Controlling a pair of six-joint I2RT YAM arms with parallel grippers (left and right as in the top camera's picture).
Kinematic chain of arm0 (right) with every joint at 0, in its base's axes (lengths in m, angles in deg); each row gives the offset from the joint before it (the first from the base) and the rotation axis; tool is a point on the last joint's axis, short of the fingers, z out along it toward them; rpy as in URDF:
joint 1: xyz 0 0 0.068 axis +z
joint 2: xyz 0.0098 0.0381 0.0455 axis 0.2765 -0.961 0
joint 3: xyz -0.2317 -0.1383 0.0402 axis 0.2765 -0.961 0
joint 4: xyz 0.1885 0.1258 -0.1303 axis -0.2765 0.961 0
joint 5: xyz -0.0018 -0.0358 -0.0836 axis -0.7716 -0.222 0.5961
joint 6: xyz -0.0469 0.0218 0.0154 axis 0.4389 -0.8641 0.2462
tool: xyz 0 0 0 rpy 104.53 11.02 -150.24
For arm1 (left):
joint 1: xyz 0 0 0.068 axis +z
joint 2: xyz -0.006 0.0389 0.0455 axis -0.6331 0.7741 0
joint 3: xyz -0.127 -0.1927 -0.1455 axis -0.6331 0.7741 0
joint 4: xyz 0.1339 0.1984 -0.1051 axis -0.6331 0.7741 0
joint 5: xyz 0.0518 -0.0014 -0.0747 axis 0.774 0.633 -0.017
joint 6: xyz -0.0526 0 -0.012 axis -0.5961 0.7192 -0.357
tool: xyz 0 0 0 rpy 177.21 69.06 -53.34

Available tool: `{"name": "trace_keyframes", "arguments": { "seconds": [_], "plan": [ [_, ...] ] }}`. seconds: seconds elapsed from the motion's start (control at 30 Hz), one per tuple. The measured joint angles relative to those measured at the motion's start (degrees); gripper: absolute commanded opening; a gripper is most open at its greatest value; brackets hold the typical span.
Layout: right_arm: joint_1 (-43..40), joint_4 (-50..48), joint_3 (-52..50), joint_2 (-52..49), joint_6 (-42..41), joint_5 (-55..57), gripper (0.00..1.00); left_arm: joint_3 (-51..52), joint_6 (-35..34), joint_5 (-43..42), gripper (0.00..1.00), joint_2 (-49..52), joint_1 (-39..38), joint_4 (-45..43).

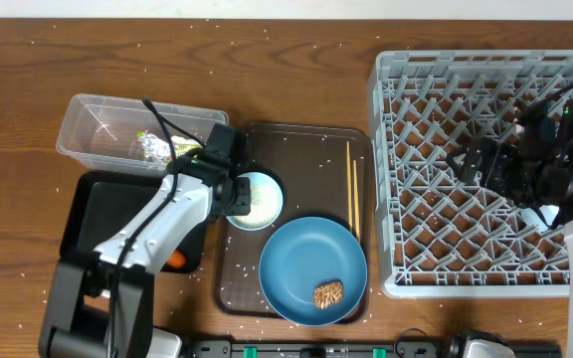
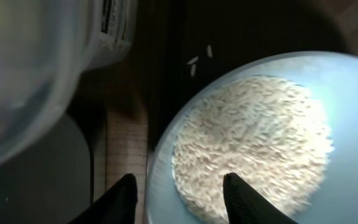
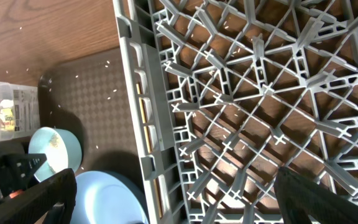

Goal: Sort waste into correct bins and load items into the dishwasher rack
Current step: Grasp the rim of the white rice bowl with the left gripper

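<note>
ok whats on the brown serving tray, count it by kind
blue plate: 1
small bowl of rice: 1
wooden chopsticks: 2
brown food chunk, on the plate: 1
total: 5

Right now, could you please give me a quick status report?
Left claw open, astride rim of small bowl. Right claw open, empty, over rack. Bowl holds rice.
</note>
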Motion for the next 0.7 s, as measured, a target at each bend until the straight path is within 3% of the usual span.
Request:
{"name": "trace_keyframes", "arguments": {
  "seconds": [0.07, 0.13, 0.43, 0.7],
  "plan": [
    [0.0, 0.0, 0.0, 0.0, 0.0, 0.0, 0.95, 0.0, 0.2, 0.3, 0.28, 0.8, 0.0, -0.3],
    [0.0, -0.1, 0.0, 0.0, 0.0, 0.0, 0.95, 0.0, 0.2, -0.1, 0.24, 1.0, 0.0, -0.8],
    [0.0, -0.2, 0.0, 0.0, 0.0, 0.0, 0.95, 0.0, 2.1, -4.7, 0.24, 1.0, -1.2, -3.3],
    [0.0, -0.2, 0.0, 0.0, 0.0, 0.0, 0.95, 0.0, 3.4, -1.5, 0.23, 1.5, -2.6, -6.7]
  ]
}}
